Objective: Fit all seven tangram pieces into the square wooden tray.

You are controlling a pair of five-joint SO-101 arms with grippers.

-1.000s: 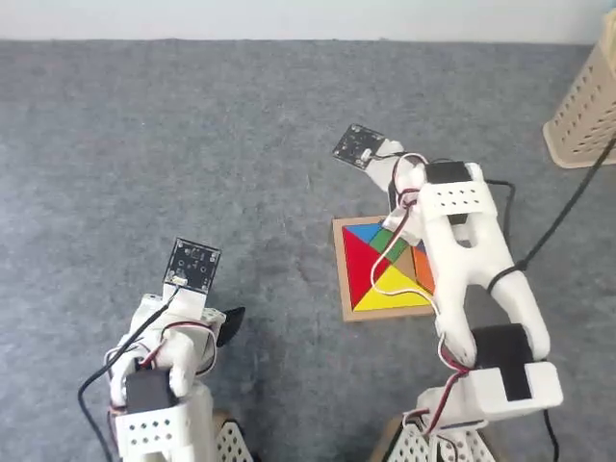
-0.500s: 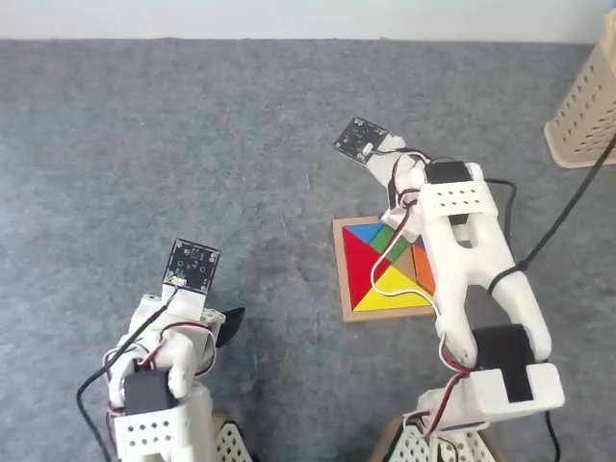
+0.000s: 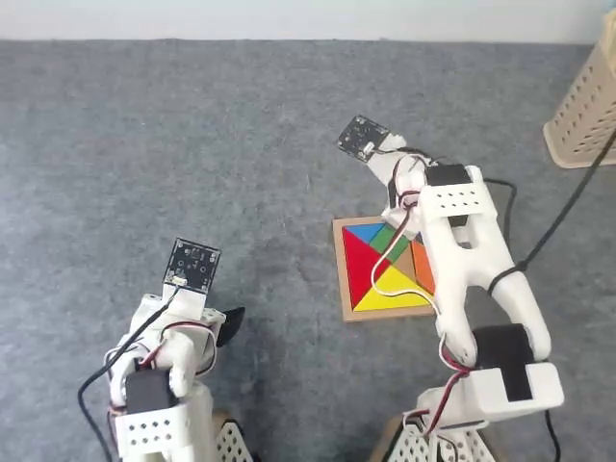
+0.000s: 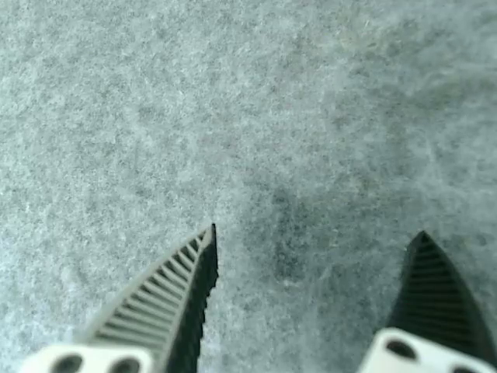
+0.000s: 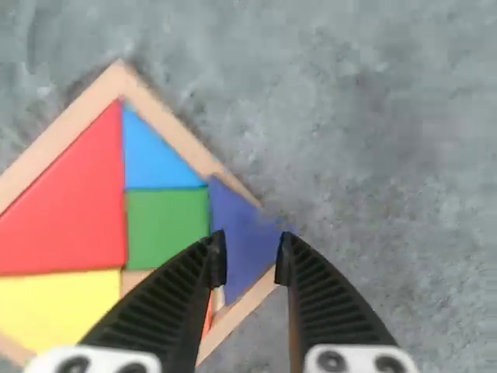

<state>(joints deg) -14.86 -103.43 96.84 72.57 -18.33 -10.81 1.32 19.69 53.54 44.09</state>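
Grey carpet point(image 3: 192, 144) covers the table where your right gripper point(image 5: 247, 247) pinches the indigo piece point(image 5: 241, 221), jaws narrow, overlapping the wooden tray's point(image 5: 62, 138) rim beside the green square point(image 5: 165, 217), seemingly to seat it in the last gap, while your left gripper point(image 4: 314, 230) gapes wide over bare carpet.

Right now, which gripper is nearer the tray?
Right. The right gripper hangs over a corner of the tray, at the dark blue piece. The left gripper is over grey carpet, well off to the tray's side.
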